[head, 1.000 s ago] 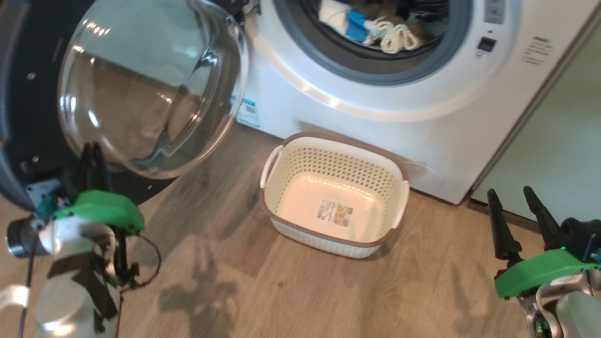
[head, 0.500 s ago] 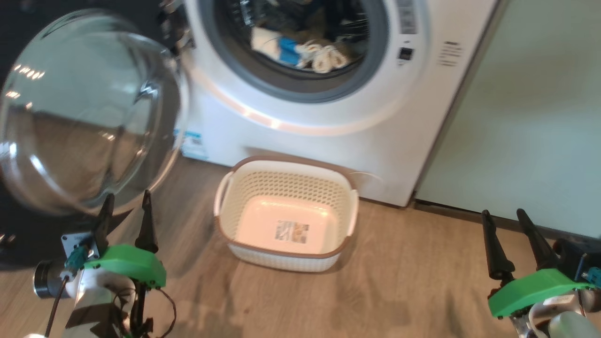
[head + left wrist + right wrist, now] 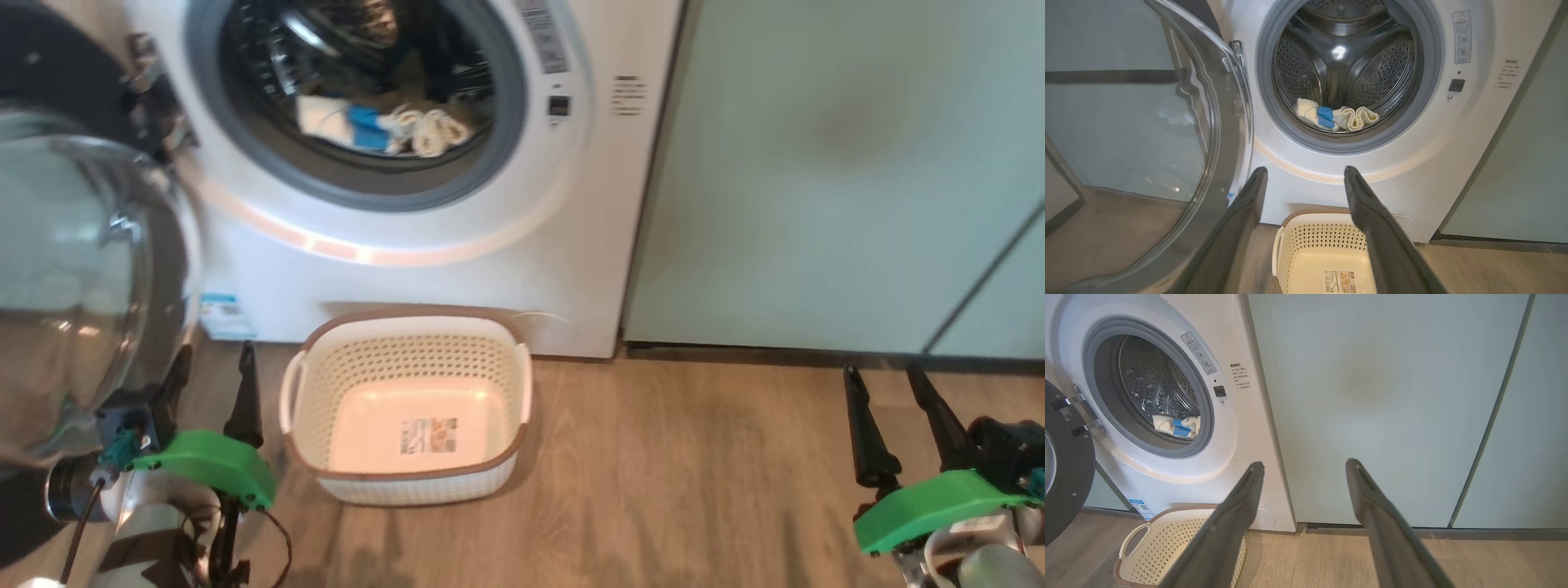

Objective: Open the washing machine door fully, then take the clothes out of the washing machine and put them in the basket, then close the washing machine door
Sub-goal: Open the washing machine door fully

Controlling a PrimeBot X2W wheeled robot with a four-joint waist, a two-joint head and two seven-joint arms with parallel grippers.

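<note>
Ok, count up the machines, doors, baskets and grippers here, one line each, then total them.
washing machine: 1
washing machine door: 1
basket: 1
grippers: 2, the left gripper and the right gripper
Total: 5

Pale green cabinets stand on wood-look floor.

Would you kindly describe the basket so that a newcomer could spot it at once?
Start at the white front-loading washing machine, its round glass door swung open. On the wooden floor just before it sits a small cream-white plastic basket. Its perforated sides, brown rim and labelled, empty bottom set it apart from the smooth white machine and pale green cabinets.
</note>
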